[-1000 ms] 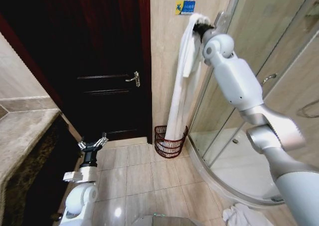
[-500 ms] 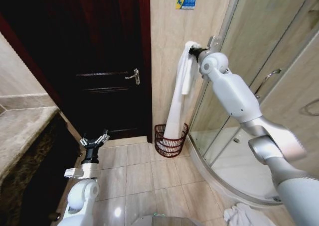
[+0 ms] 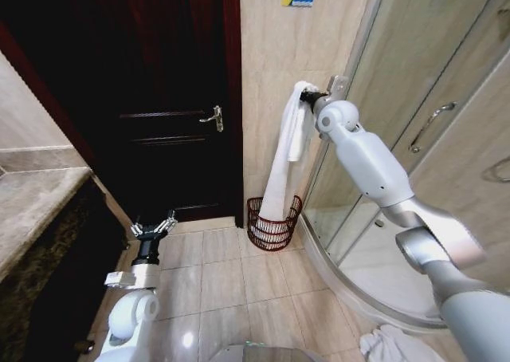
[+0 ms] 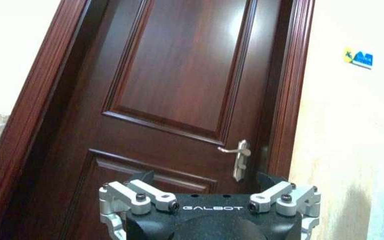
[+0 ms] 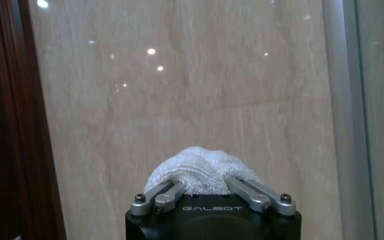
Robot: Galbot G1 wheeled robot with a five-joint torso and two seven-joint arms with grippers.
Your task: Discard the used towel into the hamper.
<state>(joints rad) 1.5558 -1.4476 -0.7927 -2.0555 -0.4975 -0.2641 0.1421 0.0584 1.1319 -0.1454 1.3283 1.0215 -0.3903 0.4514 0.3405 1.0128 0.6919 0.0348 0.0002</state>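
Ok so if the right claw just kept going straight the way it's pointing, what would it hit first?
Probably the beige tiled wall. The right claw, shut on the white terry towel, faces that wall squarely with nothing else between, though how far off it stands is unclear.

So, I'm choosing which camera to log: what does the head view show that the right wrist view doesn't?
Head view alone: the towel's full length hanging from the right gripper into the hamper, the door, and the left gripper open, well above the floor. Right wrist view alone: fingers pinching the towel's bunched top. Both: gripped towel and beige wall.
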